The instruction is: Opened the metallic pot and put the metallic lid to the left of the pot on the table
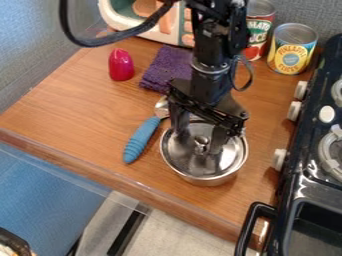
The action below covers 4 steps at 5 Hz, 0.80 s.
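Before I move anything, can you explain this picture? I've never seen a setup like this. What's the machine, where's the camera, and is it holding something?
The machine is a black robot arm coming in from the top edge. There is one picture, from a fixed camera looking down at a slant. The claw hangs over the metal pot, whose lid is on. Its fingers stand apart around the lid's knob, so nothing looks gripped. On the wooden counter also lie a blue-handled utensil, a purple cloth, a red object and two cans. A black stove stands at the right.
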Each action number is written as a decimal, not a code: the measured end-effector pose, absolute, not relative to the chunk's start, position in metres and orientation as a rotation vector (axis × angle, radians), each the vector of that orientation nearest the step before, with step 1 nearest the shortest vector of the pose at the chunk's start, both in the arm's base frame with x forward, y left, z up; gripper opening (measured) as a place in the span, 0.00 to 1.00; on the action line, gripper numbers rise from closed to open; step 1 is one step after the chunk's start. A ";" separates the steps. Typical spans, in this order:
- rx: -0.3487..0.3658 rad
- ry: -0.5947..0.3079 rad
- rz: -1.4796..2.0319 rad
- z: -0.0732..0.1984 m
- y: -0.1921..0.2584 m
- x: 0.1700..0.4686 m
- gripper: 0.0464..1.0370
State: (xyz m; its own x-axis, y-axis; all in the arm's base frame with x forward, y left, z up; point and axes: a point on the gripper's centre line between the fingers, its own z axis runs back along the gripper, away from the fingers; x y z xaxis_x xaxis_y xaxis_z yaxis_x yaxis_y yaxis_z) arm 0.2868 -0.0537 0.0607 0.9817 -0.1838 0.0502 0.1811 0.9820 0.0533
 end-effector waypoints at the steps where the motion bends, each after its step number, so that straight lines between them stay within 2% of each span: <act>1: 0.039 -0.058 -0.182 0.061 -0.056 0.287 0.63; 2: 0.023 -0.047 -0.179 0.061 -0.057 0.285 0.33; 3: -0.003 -0.032 -0.173 0.068 -0.053 0.283 0.24; 4: -0.032 -0.094 -0.151 0.099 -0.039 0.288 0.24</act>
